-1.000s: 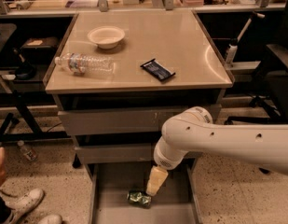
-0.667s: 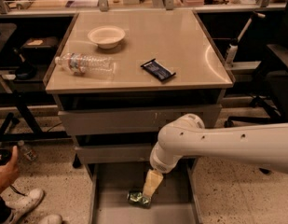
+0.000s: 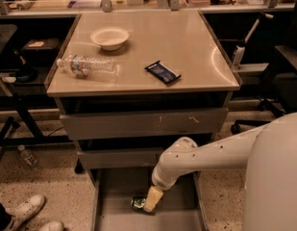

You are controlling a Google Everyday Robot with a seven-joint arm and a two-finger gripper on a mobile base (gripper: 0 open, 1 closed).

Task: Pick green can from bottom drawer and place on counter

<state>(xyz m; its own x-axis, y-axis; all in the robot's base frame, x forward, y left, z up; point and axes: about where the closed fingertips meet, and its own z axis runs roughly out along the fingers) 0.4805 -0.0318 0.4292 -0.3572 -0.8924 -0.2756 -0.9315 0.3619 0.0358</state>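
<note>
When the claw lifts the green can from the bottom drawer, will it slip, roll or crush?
Probably light and crushable: the green can is small, thin-looking metal. Its shiny skin may slip in the claw, which is low in the bottom drawer, right beside it. If nudged, it could roll on the flat floor.

The pincer (image 3: pixel 153 199), down in the bottom drawer (image 3: pixel 117 187), hid the three o'clock side of the green can (image 3: pixel 137 203); the drawer's six o'clock end was cut off by the frame edge
</note>
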